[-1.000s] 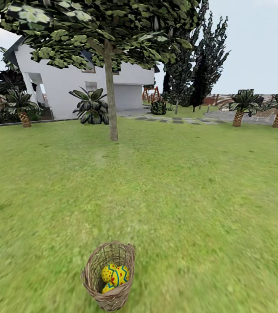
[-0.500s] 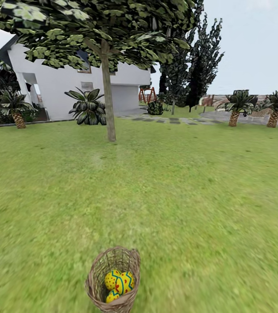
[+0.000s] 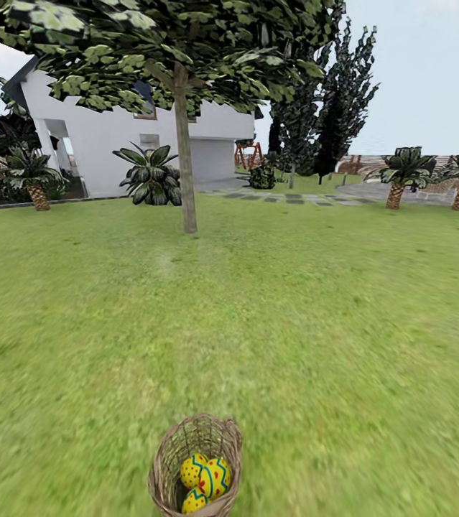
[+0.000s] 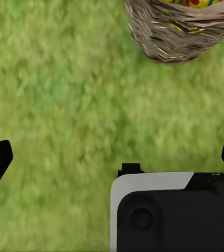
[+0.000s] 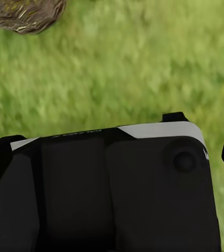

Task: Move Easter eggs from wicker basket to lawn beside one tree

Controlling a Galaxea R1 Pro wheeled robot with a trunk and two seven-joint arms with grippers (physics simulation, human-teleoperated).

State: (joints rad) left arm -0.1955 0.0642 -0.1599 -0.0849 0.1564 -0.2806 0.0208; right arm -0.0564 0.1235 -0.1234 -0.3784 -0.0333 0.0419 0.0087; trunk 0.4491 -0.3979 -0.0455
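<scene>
Sitting upright on the lawn (image 3: 315,337) at the near edge, the basket (image 3: 196,467) is holding all three eggs (image 3: 206,479), huddled together and touching; their long axes are hard to judge. The tree (image 3: 184,154) is standing far behind. The left gripper (image 4: 112,157) is spread apart over grass near the basket; whether the right claw is apart or together, I cannot tell.

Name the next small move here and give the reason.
Probably lower the left gripper toward the wicker basket. All three Easter eggs lie inside it, the basket sits close below the robot on the lawn, and the left gripper's fingers stand wide apart, holding nothing. The tree stands farther ahead.
</scene>
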